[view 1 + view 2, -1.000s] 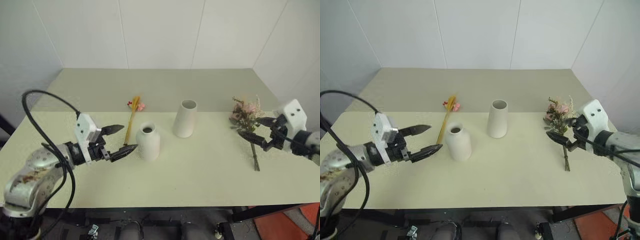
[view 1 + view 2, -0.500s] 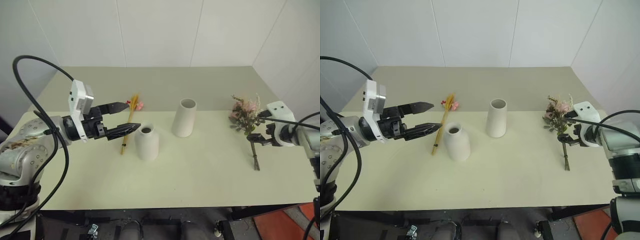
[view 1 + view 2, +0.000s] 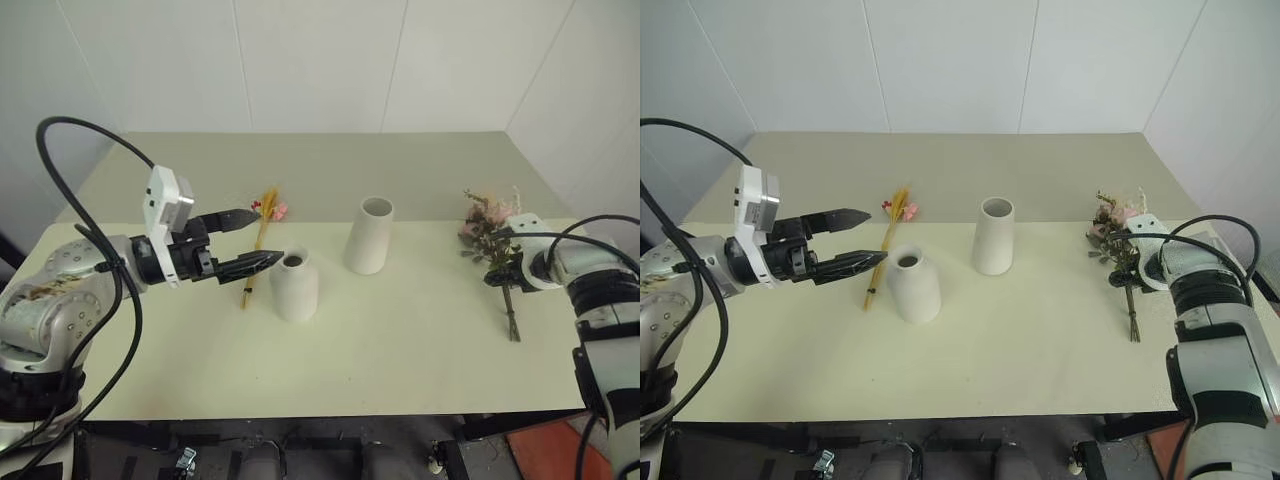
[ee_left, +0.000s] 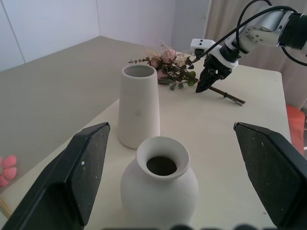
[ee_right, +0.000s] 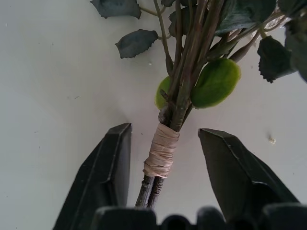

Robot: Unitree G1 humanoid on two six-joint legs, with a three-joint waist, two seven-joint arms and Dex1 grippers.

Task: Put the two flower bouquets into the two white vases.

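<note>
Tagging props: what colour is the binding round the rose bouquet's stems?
Pale tan, a wrapped band just below the leaves of the rose bouquet; clearest in the right wrist view.

Two vases, two bouquets, one table

The table (image 3: 400, 350) carries a squat vase (image 3: 295, 285), a taller vase (image 3: 369, 236), a slim yellow bouquet (image 3: 262, 235) and a bushier pink bouquet (image 3: 492, 235).
</note>
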